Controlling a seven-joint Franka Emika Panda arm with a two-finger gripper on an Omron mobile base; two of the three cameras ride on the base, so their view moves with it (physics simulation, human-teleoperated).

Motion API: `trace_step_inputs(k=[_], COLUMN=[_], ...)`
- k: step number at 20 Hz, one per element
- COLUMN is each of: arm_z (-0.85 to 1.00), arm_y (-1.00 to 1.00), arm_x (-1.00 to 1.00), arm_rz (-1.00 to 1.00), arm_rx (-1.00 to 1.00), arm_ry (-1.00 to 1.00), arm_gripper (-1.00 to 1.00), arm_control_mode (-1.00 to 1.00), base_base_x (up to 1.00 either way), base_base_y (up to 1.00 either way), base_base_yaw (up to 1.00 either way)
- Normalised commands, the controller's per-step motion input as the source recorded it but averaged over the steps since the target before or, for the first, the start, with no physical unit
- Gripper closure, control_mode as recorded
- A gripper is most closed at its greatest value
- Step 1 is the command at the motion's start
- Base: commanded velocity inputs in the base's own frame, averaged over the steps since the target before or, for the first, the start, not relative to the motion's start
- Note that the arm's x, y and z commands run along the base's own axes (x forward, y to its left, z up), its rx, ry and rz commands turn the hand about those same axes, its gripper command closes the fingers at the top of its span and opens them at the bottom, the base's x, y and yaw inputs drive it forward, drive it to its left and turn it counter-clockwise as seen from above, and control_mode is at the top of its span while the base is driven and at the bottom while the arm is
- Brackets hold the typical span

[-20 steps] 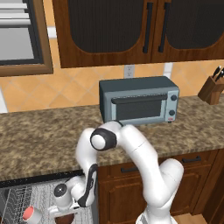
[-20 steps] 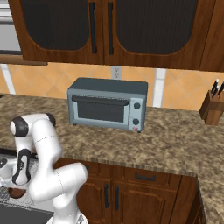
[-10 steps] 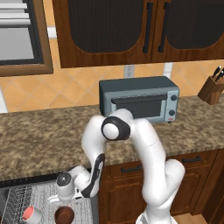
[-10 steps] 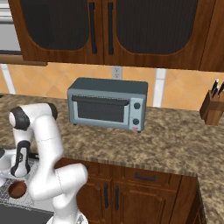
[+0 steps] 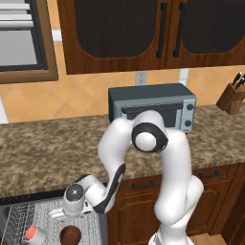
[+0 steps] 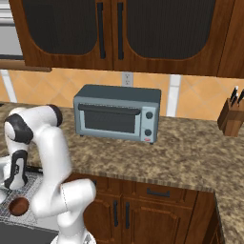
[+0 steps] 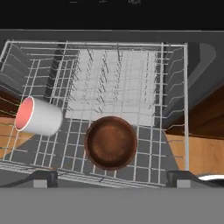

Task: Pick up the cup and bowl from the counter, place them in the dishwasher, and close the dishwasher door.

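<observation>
The dishwasher stands open under the counter with its white wire rack pulled out. The dark brown bowl sits upright in the rack, near its front. To its left in the hand view the white cup lies on its side, showing its pink-red inside. My gripper hovers just above the bowl, open, with nothing between the fingertips. In the left base view the gripper hangs over the bowl, and the cup lies to the bowl's left. The bowl also shows at the right base view's left edge.
A grey-blue toaster oven stands on the counter behind my arm, and a knife block at the far right. Dark wood cabinets flank the dishwasher on the right. A dark panel lies low below the rack.
The gripper has let go of the bowl, which now rests in the rack, and the hand has risen a little. The elbow has swung up and to the right.
</observation>
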Motion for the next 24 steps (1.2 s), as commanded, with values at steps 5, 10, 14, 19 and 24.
trace_step_inputs(k=[5, 10, 14, 19, 24], arm_z=[0.38, 0.47, 0.44, 0.16, 0.02], arm_y=[-0.01, 0.0, -0.02, -0.03, 0.0], arm_x=[-0.48, -0.49, -0.34, -0.48, -0.68], arm_rz=[0.12, 0.08, 0.06, 0.05, 0.01], arm_rx=[0.13, 0.12, 0.13, 0.08, 0.04], arm_ry=[-0.15, -0.11, -0.09, -0.19, -0.2], arm_gripper=[-1.0, -1.0, -1.0, -1.0, -1.0], arm_control_mode=[-1.0, -1.0, -1.0, -1.0, -1.0], base_base_x=[0.0, 0.0, 0.0, 0.0, 0.0], base_base_y=[0.0, 0.0, 0.0, 0.0, 0.0], base_base_yaw=[0.0, 0.0, 0.0, 0.0, 0.0])
